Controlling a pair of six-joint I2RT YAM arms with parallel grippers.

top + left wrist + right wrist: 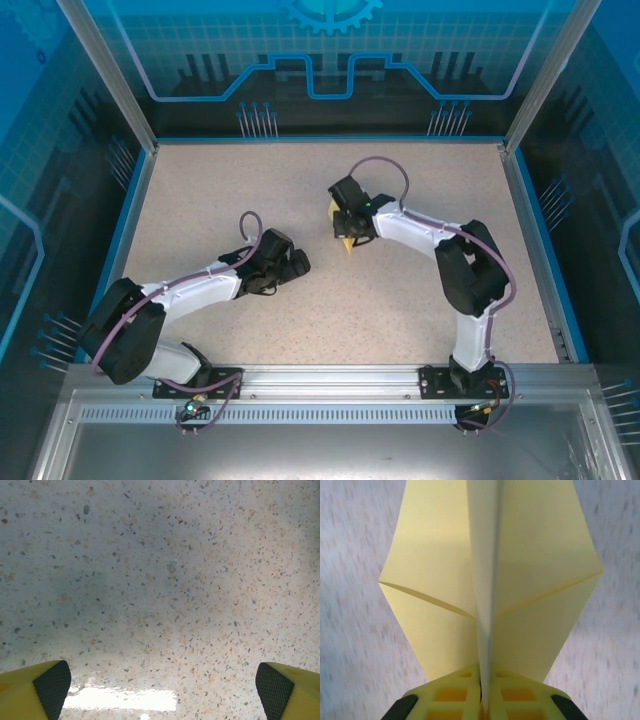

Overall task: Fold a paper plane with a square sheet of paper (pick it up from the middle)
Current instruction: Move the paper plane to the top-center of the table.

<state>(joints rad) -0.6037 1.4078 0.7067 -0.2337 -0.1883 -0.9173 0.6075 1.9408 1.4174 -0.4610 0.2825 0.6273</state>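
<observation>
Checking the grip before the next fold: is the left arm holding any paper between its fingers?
No, the left fingers stand wide apart above the speckled table, with nothing between them.

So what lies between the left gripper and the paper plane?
Nothing but bare table separates left gripper and paper plane, per the top view.

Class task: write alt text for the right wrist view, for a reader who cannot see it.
The right gripper pinches the paper plane by its upright centre fold, with pale yellow wings spreading to both sides. Behind it lies the speckled table, slightly blurred.
</observation>
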